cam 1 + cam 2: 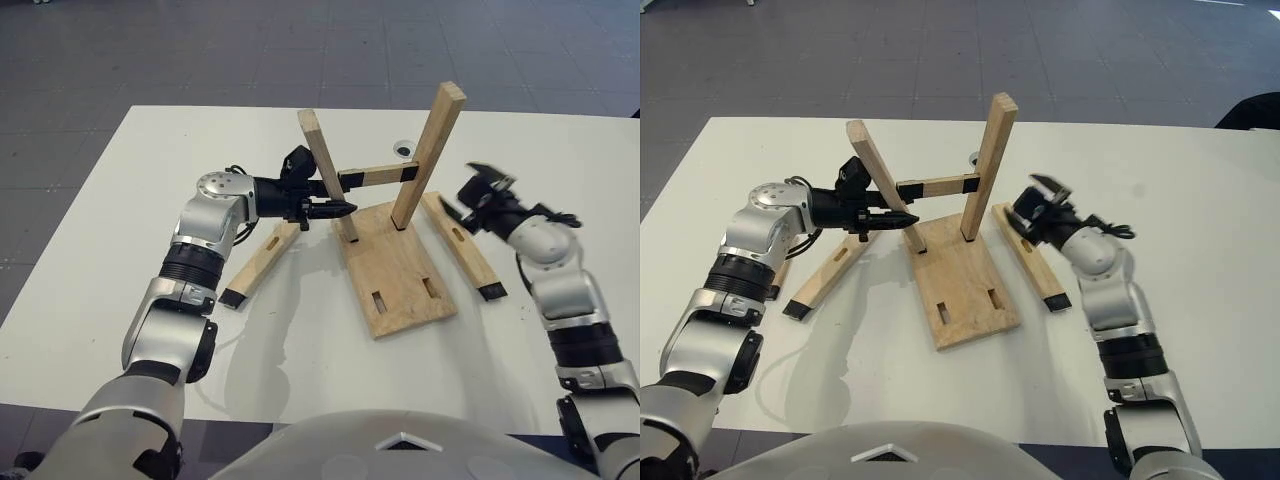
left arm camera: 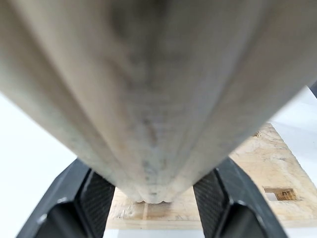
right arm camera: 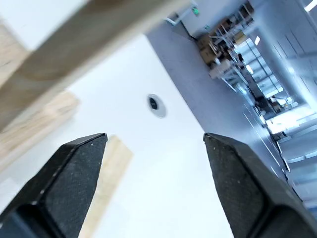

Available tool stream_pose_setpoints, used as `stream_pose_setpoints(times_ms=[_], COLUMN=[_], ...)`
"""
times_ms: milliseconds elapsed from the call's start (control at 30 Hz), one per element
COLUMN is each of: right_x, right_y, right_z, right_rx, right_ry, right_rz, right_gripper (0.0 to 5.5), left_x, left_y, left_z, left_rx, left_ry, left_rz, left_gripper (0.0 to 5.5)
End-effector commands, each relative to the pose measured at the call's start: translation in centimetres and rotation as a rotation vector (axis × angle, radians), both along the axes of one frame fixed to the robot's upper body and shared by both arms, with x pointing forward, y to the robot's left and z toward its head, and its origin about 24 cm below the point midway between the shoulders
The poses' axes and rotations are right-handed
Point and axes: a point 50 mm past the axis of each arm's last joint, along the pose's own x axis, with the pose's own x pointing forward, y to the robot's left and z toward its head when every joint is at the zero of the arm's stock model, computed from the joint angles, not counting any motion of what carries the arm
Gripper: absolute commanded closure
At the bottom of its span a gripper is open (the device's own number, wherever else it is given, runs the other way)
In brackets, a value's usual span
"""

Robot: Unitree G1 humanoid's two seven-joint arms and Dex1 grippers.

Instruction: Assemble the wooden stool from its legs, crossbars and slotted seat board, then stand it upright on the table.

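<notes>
Noted slotted seat board [image 1: 400, 280] lying flat on the white surface [image 1: 120, 250]. Logged two legs seated in its far slots: left upright leg [image 1: 322, 160] and right upright leg [image 1: 430, 150], both leaning a little, joined partway up by a crossbar [image 1: 378, 176]. Counted two near slots [image 1: 383, 300] vacant. Found left loose leg [image 1: 258, 262] flat just beside the board on the left, right loose leg [image 1: 462, 245] flat just beside it on the right.

Recorded left claw [image 1: 340, 209] clamped around left upright leg partway up, well above the board; checked in left wrist view, pads [image 2: 101, 196] against either flank of the wood. Recorded right claw [image 1: 468, 192] spread wide, holding nothing, poised above right loose leg and near right upright leg, touching neither.

Judged the parts stiff, light and dry, unlikely to slip in the pads. Judged the joints merely push-fitted, liable to rack or pop under a sideways shove. Advised gripping a loose leg across its narrow faces near mid-length, clear of mortise and dark foot cap.
</notes>
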Motion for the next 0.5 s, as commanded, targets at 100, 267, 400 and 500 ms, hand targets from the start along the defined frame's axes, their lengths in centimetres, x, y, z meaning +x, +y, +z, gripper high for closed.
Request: stream_pose_setpoints(times_ms=[100, 267, 400, 500], right_x=[0.4, 0.6, 1.6, 1.9], right_y=[4.7, 11.3, 13.0, 13.3], right_z=[10.6, 10.3, 7.7, 5.0], right_rx=[0.210, 0.173, 0.125, 0.142], right_ry=[-0.314, -0.231, -0.113, 0.058], right_rz=[0.088, 0.384, 0.461, 0.506], right_gripper=[3.03, 3.84, 4.54, 5.12], left_x=[-3.6, -3.9, -4.0, -4.0], left_y=[1.0, 0.6, 0.2, 0.2], left_z=[-5.7, -5.6, -5.3, -5.2], left_rx=[0.113, 0.113, 0.107, 0.103], left_ry=[0.184, 0.148, 0.141, 0.139], left_rz=[0.103, 0.112, 0.103, 0.107], left_gripper=[3.46, 3.46, 3.46, 3.46])
